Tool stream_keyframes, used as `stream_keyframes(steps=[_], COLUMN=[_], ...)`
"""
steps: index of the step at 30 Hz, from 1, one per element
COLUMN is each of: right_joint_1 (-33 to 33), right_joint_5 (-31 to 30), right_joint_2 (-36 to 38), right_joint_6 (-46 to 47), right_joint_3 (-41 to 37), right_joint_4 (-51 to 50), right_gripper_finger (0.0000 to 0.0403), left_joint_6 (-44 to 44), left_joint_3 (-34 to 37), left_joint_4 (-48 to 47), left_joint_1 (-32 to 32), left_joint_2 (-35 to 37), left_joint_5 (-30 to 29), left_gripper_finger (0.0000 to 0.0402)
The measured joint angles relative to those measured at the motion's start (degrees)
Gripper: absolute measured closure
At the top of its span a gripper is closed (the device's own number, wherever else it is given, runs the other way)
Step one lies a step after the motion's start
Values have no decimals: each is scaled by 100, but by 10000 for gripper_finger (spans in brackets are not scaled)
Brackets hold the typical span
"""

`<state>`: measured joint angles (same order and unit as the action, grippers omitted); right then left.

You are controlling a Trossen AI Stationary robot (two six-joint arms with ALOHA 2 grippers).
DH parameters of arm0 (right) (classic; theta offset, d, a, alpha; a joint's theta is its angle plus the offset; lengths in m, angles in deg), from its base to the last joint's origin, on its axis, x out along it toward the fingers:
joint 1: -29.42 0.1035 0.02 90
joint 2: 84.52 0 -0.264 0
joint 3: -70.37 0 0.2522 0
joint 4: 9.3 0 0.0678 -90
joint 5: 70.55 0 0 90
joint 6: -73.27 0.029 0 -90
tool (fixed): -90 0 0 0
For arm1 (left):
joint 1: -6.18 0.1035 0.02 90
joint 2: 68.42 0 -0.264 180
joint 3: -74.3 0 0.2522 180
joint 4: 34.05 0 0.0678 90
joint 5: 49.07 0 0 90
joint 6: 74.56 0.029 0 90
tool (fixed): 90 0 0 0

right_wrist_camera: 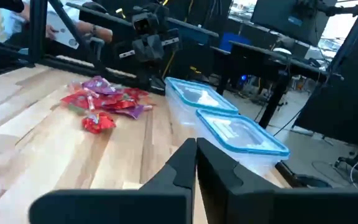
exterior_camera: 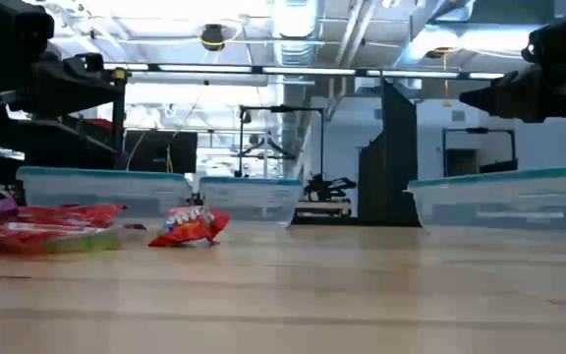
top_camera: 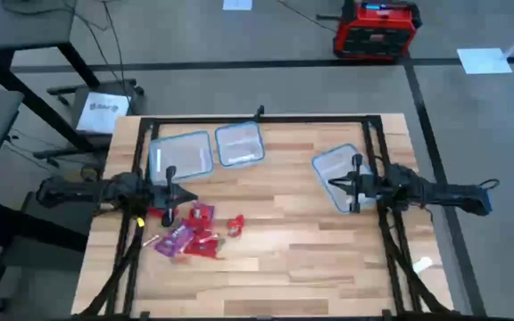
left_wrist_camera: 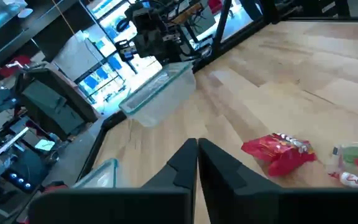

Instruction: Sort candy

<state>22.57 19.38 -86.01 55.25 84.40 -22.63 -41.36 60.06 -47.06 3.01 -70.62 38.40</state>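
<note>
Several candy pieces in red, pink and purple wrappers lie in a loose pile (top_camera: 190, 234) on the wooden table's left half, with one red piece (top_camera: 236, 224) apart to the right; it also shows in the left wrist view (left_wrist_camera: 278, 152). My left gripper (top_camera: 188, 193) is shut and empty, above the table just beyond the pile. My right gripper (top_camera: 332, 185) is shut and empty, at the right clear tub (top_camera: 342, 175). The pile shows in the right wrist view (right_wrist_camera: 104, 102).
Two clear tubs with bluish rims stand at the far left (top_camera: 181, 156) and far middle (top_camera: 240, 144); a third stands at the right. Bare wood lies in the table's middle and near side. A red box (top_camera: 375, 28) sits on the floor beyond the table.
</note>
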Motion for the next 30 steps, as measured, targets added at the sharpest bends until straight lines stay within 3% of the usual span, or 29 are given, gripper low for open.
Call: stream_keyframes(steps=[25, 27, 30], right_joint_1=[1, 9, -17], right_joint_5=[0, -5, -501], right_joint_2=[1, 0, -2], right_joint_6=[18, 489, 2241], right_joint_3=[1, 0, 0], right_joint_4=[1, 60, 339], right_gripper_finger=[403, 403, 403], left_joint_6=[-1, -1, -1], left_joint_3=[1, 0, 1], left_joint_4=[-1, 0, 1], left_joint_1=[-1, 1, 0], left_joint_2=[-1, 0, -1], left_joint_5=[1, 0, -1], left_gripper_finger=[402, 402, 402])
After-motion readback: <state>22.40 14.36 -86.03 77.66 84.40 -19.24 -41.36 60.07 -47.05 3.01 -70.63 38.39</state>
